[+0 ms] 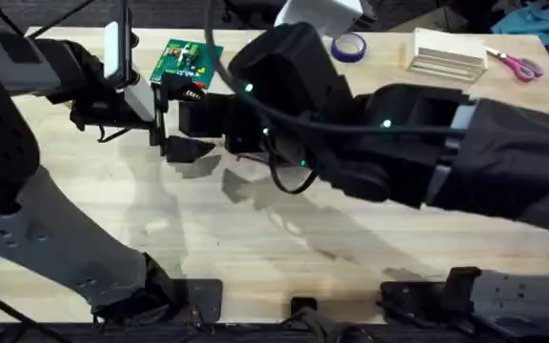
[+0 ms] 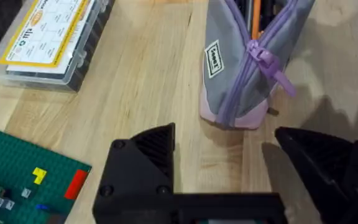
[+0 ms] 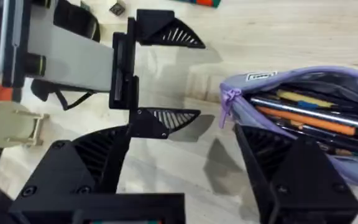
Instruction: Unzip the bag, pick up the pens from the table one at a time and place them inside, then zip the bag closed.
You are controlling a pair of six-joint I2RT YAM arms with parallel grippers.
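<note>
Both grippers spread — left gripper [image 2: 222, 162], right gripper [image 3: 185, 155]; right wrist view reveals pens [image 3: 309, 115] inside unzipped bag [image 3: 278, 84].

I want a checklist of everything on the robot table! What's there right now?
Surface: wooden table, bare in front.
Job's things: bag unzipped, pens inside.
Clutter: green brick plate, clear box, tape roll, scissors, wooden block.
End effectors: left end effector open beside the bag; right end effector open by the bag.
Cables: black cable on right arm.
Surroundings: blue cloth and clutter beyond the table.
</note>
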